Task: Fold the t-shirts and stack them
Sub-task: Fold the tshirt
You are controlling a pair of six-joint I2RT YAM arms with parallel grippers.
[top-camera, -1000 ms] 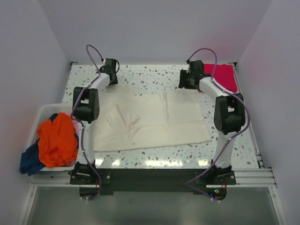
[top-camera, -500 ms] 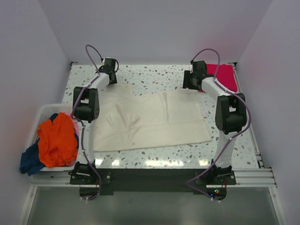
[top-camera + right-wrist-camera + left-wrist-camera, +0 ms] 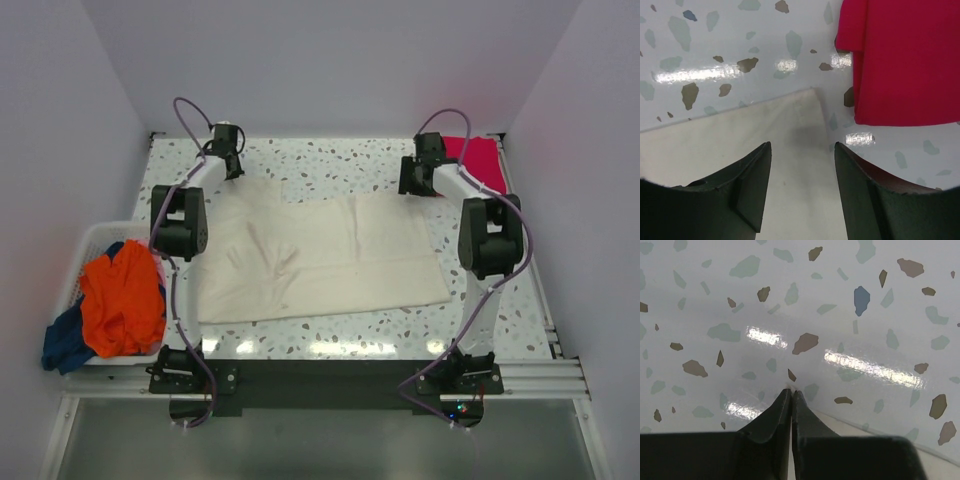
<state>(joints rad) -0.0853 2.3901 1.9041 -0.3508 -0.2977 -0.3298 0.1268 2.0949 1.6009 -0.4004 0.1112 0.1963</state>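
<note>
A cream t-shirt [image 3: 320,255] lies spread flat in the middle of the speckled table. My left gripper [image 3: 228,165] is at its far left corner. In the left wrist view the jaws [image 3: 791,391] are pressed together with a sliver of cream cloth [image 3: 940,467] at their tips. My right gripper [image 3: 412,180] hovers open over the far right corner of the cream t-shirt [image 3: 740,150], its fingers straddling the cloth's edge [image 3: 802,145]. A folded magenta-red t-shirt [image 3: 478,160] lies at the back right, just right of that gripper [image 3: 905,60].
A white slatted basket [image 3: 95,232] stands at the table's left edge. An orange t-shirt [image 3: 122,300] is heaped in it and a dark blue one [image 3: 62,345] hangs over its near corner. Walls close in the back and both sides.
My left gripper has shifted slightly back and left to the cream shirt's corner and its jaws have closed. The right gripper has edged a little to the right, still open.
</note>
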